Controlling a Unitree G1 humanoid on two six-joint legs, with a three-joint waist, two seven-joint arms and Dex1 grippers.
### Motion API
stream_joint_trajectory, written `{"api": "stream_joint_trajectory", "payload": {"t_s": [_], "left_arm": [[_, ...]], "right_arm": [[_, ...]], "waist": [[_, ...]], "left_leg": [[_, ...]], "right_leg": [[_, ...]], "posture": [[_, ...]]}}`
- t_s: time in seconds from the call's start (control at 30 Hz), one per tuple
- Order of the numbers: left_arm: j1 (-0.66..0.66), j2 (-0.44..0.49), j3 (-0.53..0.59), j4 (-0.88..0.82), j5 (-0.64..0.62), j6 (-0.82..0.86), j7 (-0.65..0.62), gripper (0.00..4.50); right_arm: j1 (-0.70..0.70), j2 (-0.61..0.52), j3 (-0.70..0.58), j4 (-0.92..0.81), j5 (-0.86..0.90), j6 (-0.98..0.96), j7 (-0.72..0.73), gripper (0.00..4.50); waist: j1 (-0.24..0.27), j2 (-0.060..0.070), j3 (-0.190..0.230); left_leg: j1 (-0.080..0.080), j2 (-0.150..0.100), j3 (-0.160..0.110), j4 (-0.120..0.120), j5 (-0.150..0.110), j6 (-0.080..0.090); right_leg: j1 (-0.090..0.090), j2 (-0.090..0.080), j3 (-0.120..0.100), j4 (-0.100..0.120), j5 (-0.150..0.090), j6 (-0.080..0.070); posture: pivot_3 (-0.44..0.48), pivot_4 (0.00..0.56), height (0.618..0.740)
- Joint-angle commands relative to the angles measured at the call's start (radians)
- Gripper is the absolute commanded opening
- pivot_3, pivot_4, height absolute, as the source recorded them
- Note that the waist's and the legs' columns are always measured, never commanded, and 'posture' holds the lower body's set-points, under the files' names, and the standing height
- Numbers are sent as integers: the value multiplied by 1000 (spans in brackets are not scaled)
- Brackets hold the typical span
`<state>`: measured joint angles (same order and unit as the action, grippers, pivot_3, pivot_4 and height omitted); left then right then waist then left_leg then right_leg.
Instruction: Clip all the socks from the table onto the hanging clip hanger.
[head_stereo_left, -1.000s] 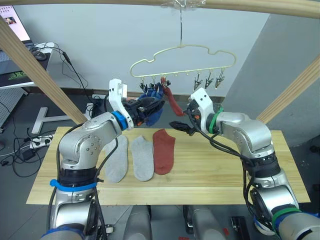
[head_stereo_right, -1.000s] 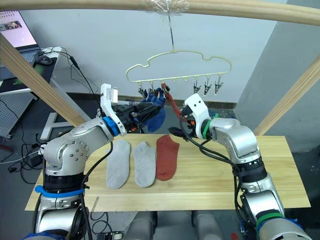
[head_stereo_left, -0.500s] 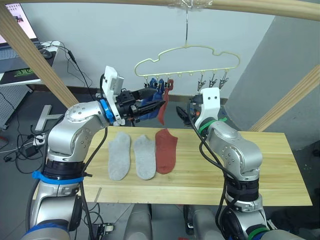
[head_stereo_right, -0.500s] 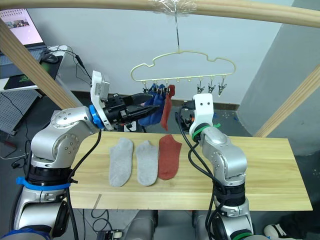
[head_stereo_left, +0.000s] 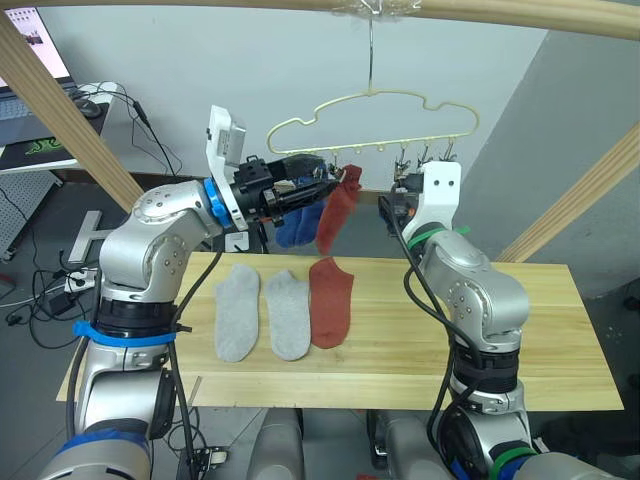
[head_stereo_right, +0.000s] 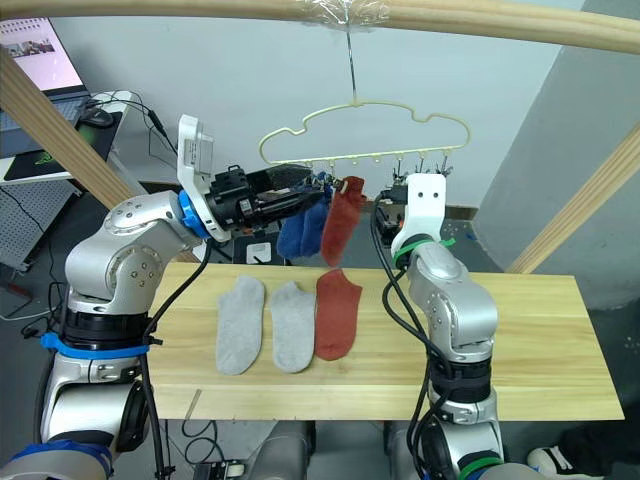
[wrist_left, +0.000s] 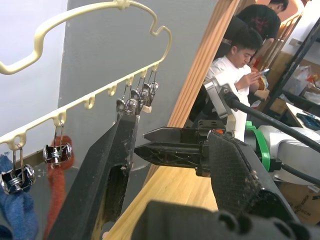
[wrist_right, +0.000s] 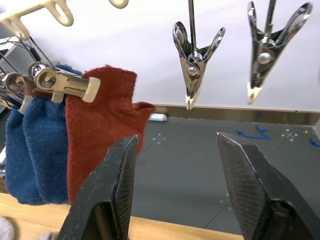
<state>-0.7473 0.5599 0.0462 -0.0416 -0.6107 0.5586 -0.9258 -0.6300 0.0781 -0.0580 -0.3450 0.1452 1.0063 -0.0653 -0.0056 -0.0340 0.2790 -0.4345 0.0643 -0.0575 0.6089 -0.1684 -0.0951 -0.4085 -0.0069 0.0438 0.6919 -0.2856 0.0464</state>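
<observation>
Both my end effectors, left (head_stereo_left: 325, 185) and right (wrist_right: 175, 200), are spread by the hanger (head_stereo_left: 372, 125); bumping it could shake the red sock (head_stereo_left: 337, 208) loose

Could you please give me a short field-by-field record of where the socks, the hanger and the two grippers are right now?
clip hanger: hangs by its hook from the wooden pole above the table
socks clipped: two blue socks, one rust-red sock
socks on table: two light grey socks, one rust-red sock, side by side
free clips: several, to the right of the hung red sock
left gripper: open, at the clip row beside the hung socks
right gripper: open, empty, pointing at the clips
</observation>
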Motion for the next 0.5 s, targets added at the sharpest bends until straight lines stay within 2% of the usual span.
{"api": "stream_joint_trajectory", "payload": {"t_s": [0.03,0.47,0.5], "left_arm": [[-1,-6,13,-37,5,-24,4,2542],[3,-7,15,-35,37,-39,9,2542],[2,-7,17,-35,38,-40,10,2542]], "right_arm": [[-31,-10,-4,-3,-5,-42,-5,2606],[-105,-39,-16,154,-8,-155,1,2606],[-109,-42,-18,163,-8,-161,1,2416]], "waist": [[0,0,0],[0,0,0],[0,0,0]], "left_leg": [[0,0,0,0,0,0],[0,0,0,0,0,0],[0,0,0,0,0,0]], "right_leg": [[0,0,0,0,0,0],[0,0,0,0,0,0],[0,0,0,0,0,0]], "posture": [[70,211,740],[94,215,740],[94,215,740]]}}
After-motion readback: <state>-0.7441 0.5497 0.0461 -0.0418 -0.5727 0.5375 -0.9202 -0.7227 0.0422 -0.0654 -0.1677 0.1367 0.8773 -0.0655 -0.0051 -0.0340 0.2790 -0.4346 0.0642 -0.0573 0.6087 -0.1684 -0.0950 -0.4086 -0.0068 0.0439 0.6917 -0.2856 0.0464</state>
